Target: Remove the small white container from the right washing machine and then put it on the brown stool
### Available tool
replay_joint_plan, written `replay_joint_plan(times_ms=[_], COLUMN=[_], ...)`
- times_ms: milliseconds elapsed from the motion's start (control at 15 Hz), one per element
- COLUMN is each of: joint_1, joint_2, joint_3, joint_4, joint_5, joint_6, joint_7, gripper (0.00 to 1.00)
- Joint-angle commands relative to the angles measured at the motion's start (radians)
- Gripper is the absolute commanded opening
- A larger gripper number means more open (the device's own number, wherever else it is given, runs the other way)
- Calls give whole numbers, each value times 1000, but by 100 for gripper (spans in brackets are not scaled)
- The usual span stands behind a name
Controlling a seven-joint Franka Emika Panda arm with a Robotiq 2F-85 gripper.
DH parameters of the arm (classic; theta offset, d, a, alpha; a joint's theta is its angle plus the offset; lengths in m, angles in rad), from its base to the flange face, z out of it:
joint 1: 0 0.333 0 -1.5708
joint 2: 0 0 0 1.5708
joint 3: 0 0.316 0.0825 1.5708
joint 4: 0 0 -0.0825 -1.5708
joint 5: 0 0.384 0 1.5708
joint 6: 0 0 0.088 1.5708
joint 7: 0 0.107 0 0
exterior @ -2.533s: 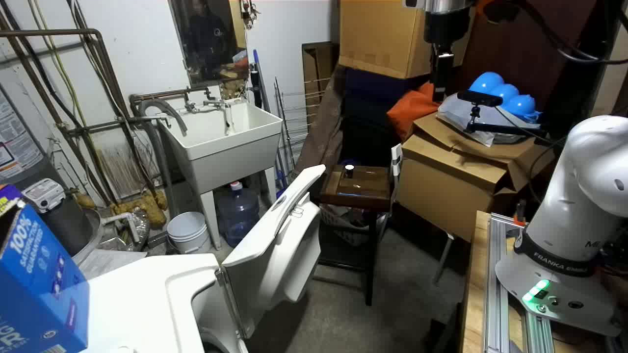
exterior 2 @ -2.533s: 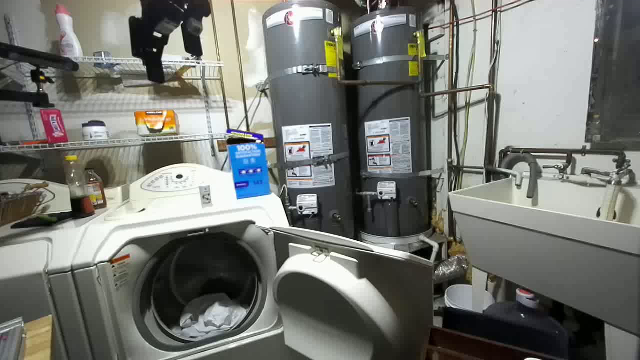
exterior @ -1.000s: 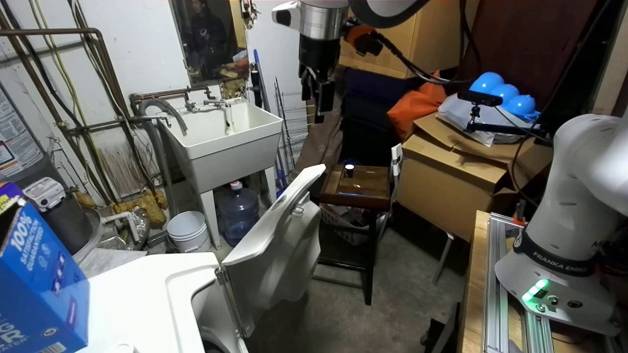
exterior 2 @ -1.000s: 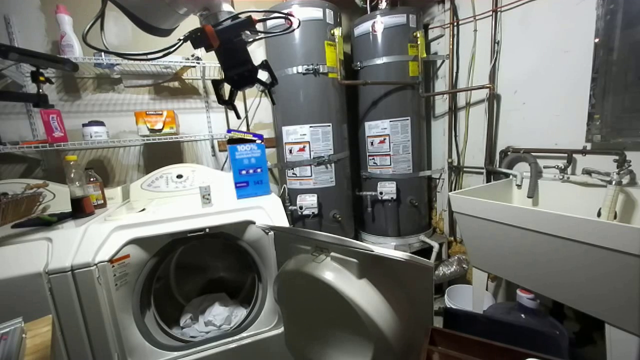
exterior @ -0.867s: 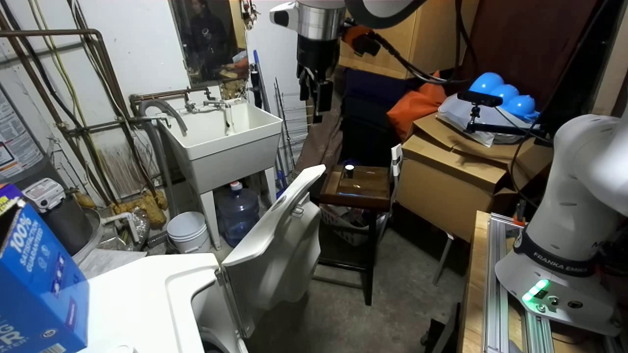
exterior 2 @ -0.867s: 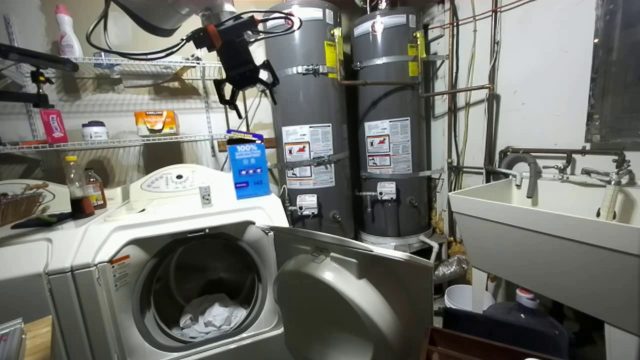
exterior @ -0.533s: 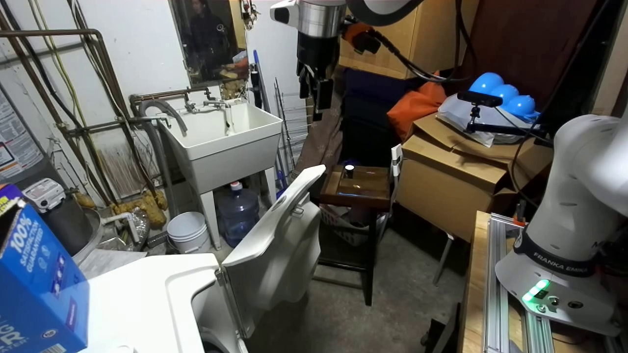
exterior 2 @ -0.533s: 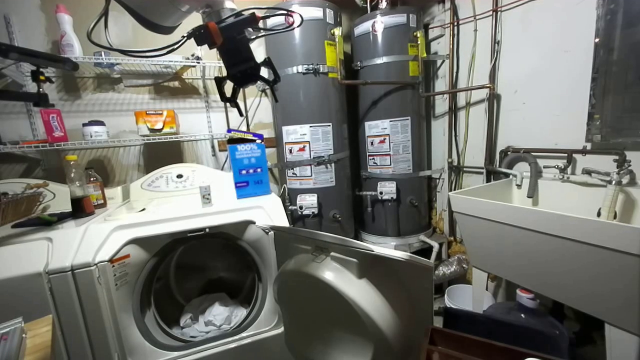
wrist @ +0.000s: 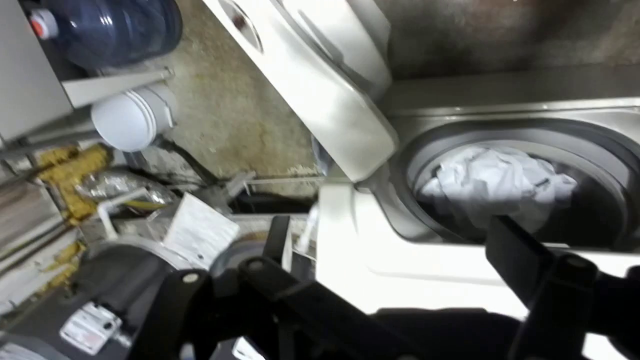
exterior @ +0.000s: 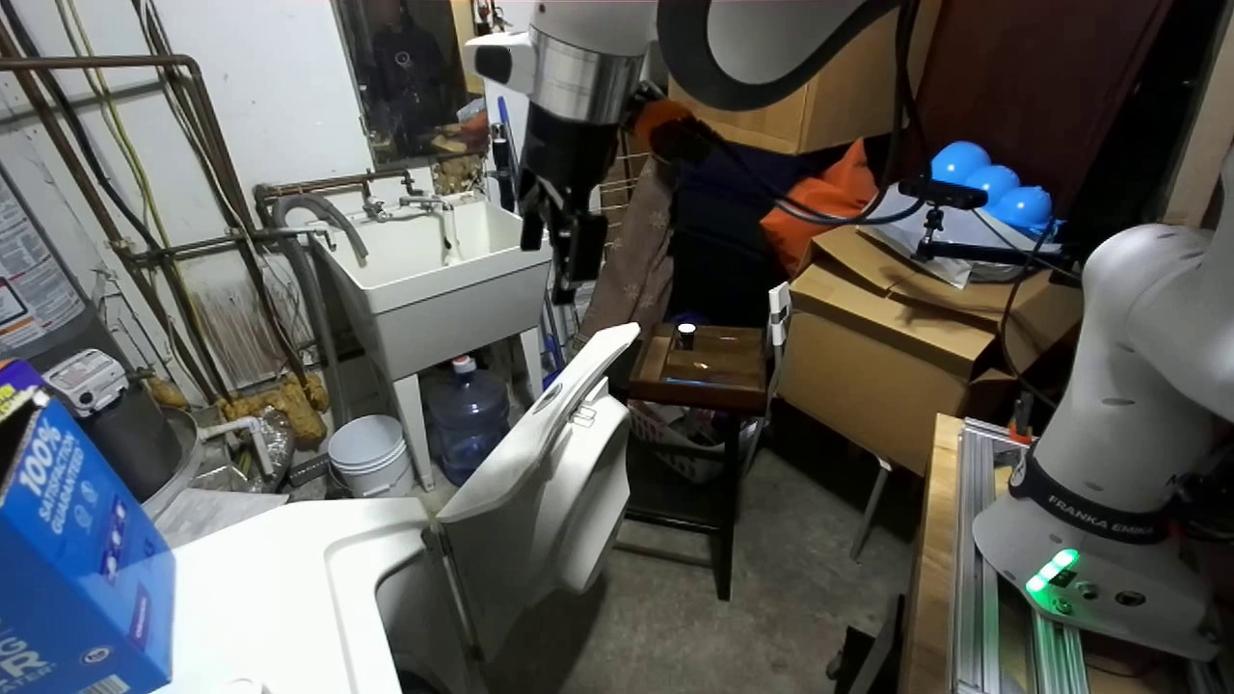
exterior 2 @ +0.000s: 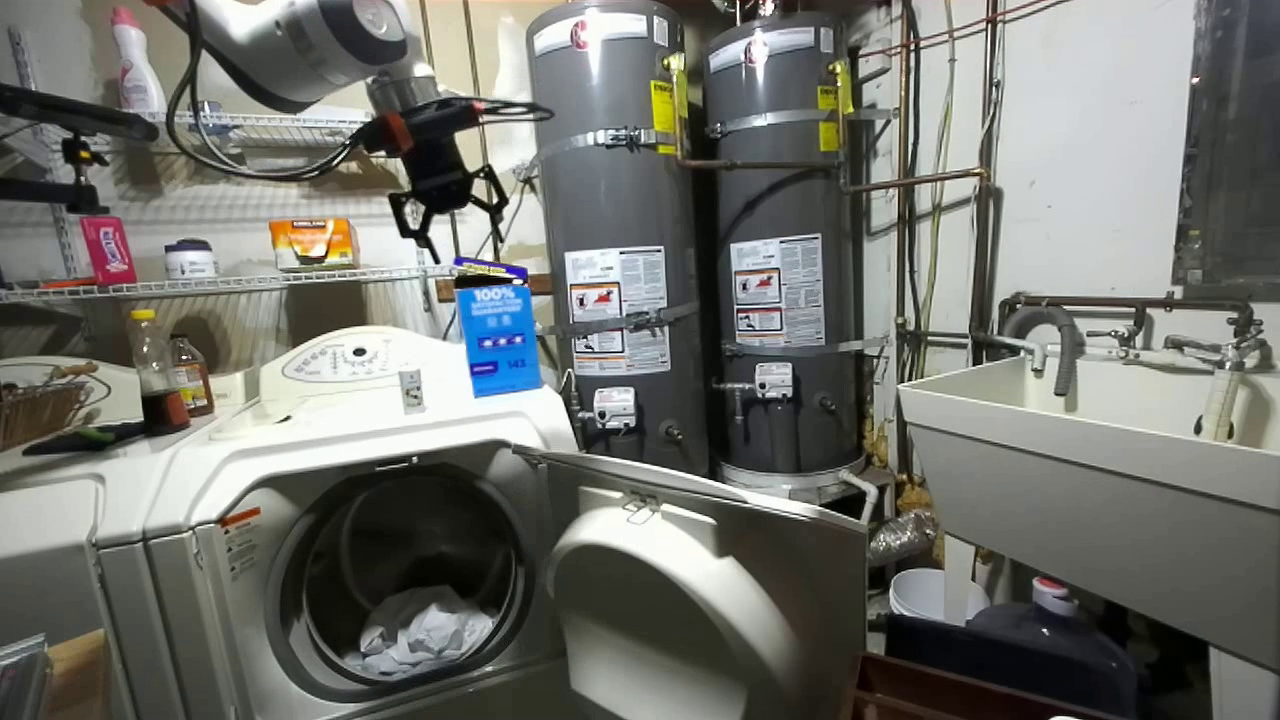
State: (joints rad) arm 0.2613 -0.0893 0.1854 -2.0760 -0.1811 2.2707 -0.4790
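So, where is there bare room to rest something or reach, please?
The right washing machine is bare on top between blue box and open lid; its drum has room above the white bundle. The brown stool seems mostly free beside a capped item. Bottles and basket crowd the adjoining machine.

Ext. views share washer (exterior 2: 350, 432) & sink (exterior 2: 1090, 475), diff. angles, wrist view facing down

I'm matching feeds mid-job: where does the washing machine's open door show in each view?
In an exterior view: open door lower centre, just left of the brown stool.
In an exterior view: open door bottom centre, right of the drum.
In the wrist view: open door top centre, left of the drum.
Shared landmark: the water jug.
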Motion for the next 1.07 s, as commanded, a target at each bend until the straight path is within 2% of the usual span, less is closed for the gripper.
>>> replay_joint_plan(times_ms=[0,200,333,400,467,733,800,1000], joint_1=[75,136,152,150,146,142,154,164], joint_2=[64,134,181,198,144,186,184,243], joint_3=[91,173,207,214,215,223,203,191], joint_4=[7,27,50,56,15,36,43,81], joint_5=[103,176,148,144,131,130,48,-39], joint_6=[114,190,210,227,202,221,179,159], joint_7=[-32,-74,-38,-89,-23,-58,115,333], gripper=[100,100,100,100,100,100,100,100])
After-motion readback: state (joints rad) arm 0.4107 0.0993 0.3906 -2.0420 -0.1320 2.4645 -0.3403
